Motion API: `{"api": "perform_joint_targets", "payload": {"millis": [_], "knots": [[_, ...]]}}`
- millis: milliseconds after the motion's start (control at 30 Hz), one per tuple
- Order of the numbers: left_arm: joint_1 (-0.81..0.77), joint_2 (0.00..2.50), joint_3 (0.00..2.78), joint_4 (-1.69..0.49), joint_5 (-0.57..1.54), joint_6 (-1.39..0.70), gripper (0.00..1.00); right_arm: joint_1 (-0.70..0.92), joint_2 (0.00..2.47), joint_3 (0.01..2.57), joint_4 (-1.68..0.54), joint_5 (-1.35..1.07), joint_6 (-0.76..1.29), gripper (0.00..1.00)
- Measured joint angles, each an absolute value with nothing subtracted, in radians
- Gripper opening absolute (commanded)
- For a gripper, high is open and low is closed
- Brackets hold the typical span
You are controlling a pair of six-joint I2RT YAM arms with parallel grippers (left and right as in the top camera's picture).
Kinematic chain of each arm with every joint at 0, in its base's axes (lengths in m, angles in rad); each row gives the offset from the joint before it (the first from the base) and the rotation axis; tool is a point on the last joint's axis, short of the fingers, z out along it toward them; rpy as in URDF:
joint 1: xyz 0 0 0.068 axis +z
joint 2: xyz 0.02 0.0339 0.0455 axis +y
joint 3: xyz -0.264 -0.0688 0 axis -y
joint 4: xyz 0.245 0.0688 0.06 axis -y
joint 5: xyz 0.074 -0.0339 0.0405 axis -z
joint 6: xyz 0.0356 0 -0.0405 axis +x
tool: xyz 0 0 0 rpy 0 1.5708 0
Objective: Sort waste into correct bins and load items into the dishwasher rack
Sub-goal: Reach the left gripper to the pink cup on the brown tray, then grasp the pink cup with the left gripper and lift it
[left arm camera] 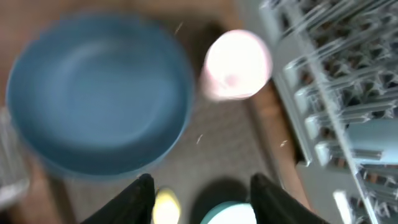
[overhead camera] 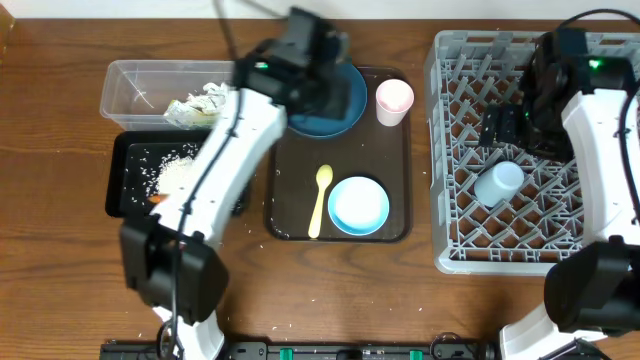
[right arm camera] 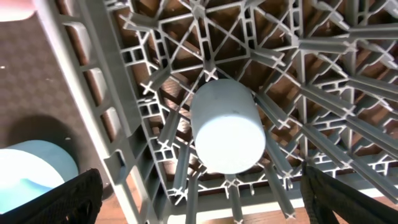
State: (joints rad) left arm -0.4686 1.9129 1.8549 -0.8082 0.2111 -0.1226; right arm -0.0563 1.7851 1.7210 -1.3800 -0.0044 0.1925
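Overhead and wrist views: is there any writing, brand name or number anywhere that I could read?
None: no text shows on the grey rack, pink cup, light blue cup, clear tub or black tray. The left wrist view is too blurred to judge.

The table (overhead camera: pixel 60 120) is brown wood. The rack (overhead camera: pixel 450 150) is grey plastic. The tub (overhead camera: pixel 130 85) is clear plastic.

We see a desk (overhead camera: pixel 60 250) of brown wood, and its dark grain runs from 9 to 3 o'clock. The wood reaches the left edge of the overhead view. The light is soft and even, and the shadows on the wood are weak. At 6 o'clock a dark strip (overhead camera: pixel 330 352) lies along the border. In the corner at 10 o'clock there is a paler patch (overhead camera: pixel 5 30), too small to tell.
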Motion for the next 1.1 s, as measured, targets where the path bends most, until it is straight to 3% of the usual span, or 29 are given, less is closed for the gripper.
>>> {"api": "perform_joint_targets", "payload": {"millis": [400,1100], "knots": [[-0.523,2.214,1.907,-0.559,0.159,-0.134,0.65,-0.029,1.779,1.728,-1.402,-0.010,0.178,0.99],[-0.554,2.271,1.906,-0.515,0.169,-0.135,0.58,-0.020,1.779,1.728,-1.402,-0.011,0.177,0.99]]}}
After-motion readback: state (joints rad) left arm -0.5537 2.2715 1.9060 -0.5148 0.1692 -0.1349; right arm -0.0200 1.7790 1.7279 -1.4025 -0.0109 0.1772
